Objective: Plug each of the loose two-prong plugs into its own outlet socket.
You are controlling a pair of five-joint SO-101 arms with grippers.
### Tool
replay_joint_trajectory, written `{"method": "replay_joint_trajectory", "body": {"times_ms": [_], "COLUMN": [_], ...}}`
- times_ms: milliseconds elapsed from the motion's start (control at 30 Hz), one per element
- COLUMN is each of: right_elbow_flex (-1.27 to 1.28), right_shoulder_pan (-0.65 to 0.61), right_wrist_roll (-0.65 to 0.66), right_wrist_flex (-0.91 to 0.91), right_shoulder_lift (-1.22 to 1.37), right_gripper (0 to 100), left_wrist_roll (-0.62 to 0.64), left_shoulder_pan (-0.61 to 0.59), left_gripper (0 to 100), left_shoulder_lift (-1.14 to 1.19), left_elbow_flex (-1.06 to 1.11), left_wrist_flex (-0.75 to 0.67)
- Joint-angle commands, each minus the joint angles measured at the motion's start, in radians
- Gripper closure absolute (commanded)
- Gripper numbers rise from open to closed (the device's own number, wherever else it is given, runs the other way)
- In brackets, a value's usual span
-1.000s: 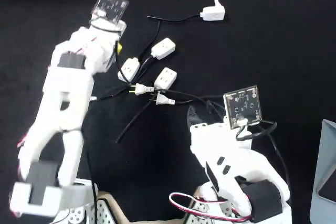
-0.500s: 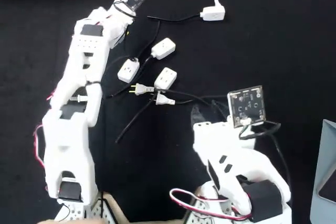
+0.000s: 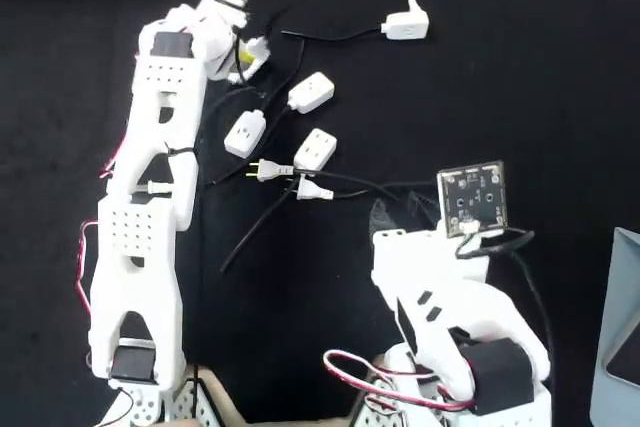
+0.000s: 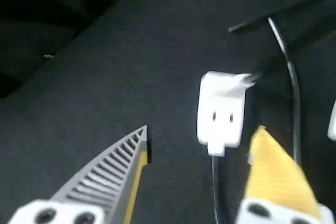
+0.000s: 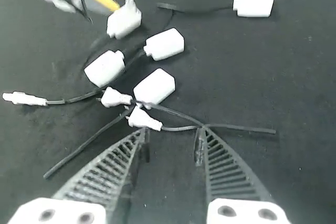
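Five white sockets on black cords, all lying flat on the black cloth. The far socket (image 3: pixel 407 23) sits alone at the back, well apart from the rest, with its cord running off to the left in the high view.

Three of the others bunch up mid-table: upper socket (image 3: pixel 311 92), left socket (image 3: pixel 245 132) and lower socket (image 3: pixel 316 149). They're near each other but not touching.

Two loose white plugs lie just beside the lower socket on the near side. The first plug (image 3: pixel 270 170) and second plug (image 3: pixel 314 190) are almost touching, and their black cords cross there.

A third plug (image 5: pixel 18 98) lies flat well off to the left, cord trailing back toward the bunch.
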Motion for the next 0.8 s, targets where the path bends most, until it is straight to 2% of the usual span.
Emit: {"method": "replay_joint_trajectory", "body": {"times_ms": [0,267,533,767], "right_elbow_flex": [-0.004,-0.004,-0.002,0.001], "right_shoulder_pan": [0.012,0.014,0.014,0.014], "right_wrist_roll": [-0.006,-0.008,-0.008,-0.006], "right_wrist_flex": [-0.021,-0.021,-0.020,-0.020], "right_shoulder_lift": [0.008,0.001,-0.001,-0.001], "right_gripper": [85.4,85.4,85.7,85.7], "left_wrist_roll": [0.037,0.041,0.209,0.385], "left_shoulder_pan": [-0.010,0.031,0.045,0.041], "left_gripper": [67,77,97,97], "left_shoulder_lift": [-0.020,-0.020,-0.017,-0.018], "left_elbow_flex": [-0.142,-0.206,-0.160,-0.074], "left_wrist_flex": [0.083,0.238,0.269,0.272]}}
